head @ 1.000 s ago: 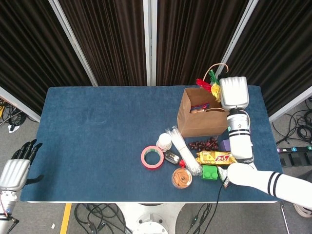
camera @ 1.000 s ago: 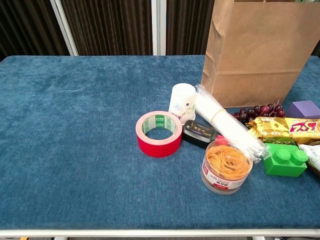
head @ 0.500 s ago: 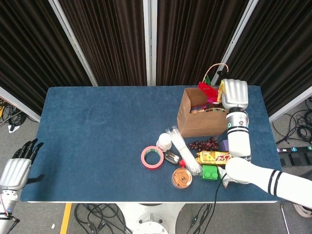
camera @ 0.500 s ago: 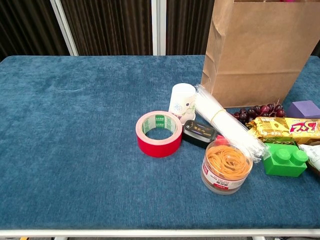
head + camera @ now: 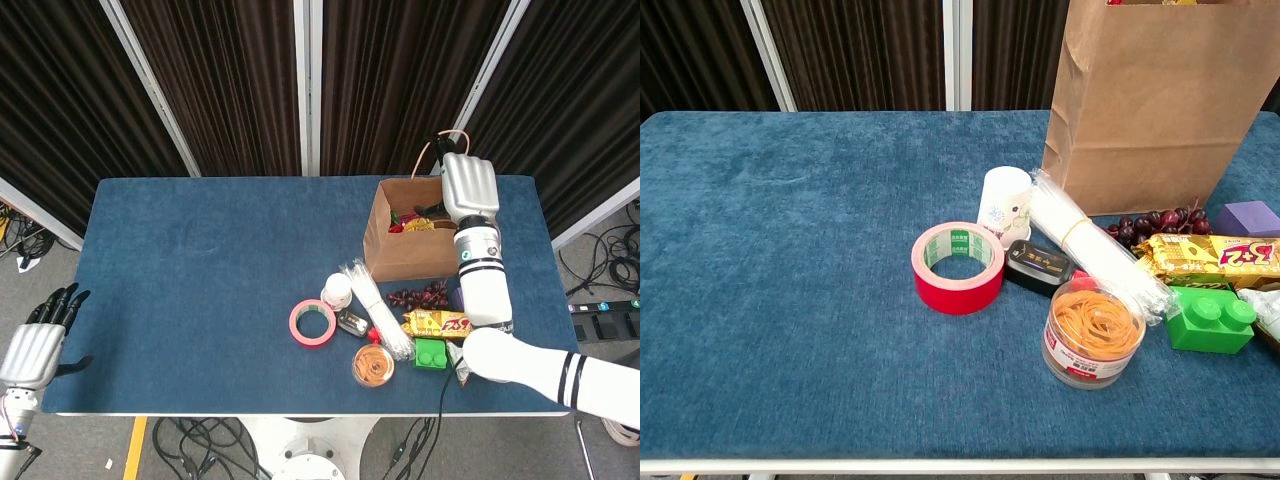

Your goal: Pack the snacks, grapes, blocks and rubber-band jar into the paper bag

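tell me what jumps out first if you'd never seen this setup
The right hand hangs over the open top of the brown paper bag at the table's far right, red and yellow packaging showing inside. Just in front of the bag sits a tight clutter: red tape roll, rubber-band jar, green block, grapes and a yellow snack bar. The left hand idles off the table's near left corner.

I see right hand (image 5: 469,186) over paper bag (image 5: 412,252) mouth, grip unclear | grapes (image 5: 420,296), green block (image 5: 431,353), rubber-band jar (image 5: 373,365) below its wrist | left hand (image 5: 36,340) far left, off table, fingers apart
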### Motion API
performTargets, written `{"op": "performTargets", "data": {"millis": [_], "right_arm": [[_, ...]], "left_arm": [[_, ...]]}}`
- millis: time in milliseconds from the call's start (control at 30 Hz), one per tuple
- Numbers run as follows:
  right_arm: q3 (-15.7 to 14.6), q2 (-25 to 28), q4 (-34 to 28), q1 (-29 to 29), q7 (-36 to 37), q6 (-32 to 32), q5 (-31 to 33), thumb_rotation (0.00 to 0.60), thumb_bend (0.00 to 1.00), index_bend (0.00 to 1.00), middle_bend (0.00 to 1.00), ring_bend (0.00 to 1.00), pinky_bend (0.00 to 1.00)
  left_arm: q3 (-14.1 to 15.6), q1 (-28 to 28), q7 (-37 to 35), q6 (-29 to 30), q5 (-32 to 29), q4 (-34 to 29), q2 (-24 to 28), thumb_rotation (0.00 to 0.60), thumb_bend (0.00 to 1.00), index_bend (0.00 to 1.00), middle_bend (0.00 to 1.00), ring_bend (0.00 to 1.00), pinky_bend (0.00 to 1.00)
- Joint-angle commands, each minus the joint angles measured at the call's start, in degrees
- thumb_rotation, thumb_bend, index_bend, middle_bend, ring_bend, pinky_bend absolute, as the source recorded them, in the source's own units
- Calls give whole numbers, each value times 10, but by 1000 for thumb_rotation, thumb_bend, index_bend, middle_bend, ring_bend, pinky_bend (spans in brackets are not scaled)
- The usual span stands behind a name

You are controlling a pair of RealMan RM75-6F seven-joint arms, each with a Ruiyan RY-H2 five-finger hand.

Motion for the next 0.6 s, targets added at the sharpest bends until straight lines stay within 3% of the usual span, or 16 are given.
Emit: {"op": "performTargets", "data": {"millis": [33,267,433,600], "right_arm": [[7,8,-25,-6,30,16,-42,600,0,130,200,698,844],[-7,-31,-41,-45,198,89,-336,600,0,172,244,738,846],[-37,-26,-70,-66,266,61,-410,600,0,186,246,749,847],[-92,5,-90,-82,280,-11,-440,600,0,257,295,750,846]], "left_arm": [[0,0,0,1,0,0,0,600,107,124,126,21,210],[0,0,0,0,0,1,-2,600,107,124,126,20,209],[1,0,0,1,0,2,-4,600,108,124,126,21,210],[1,2,0,3,0,2,-4,600,107,124,126,21,210]]}}
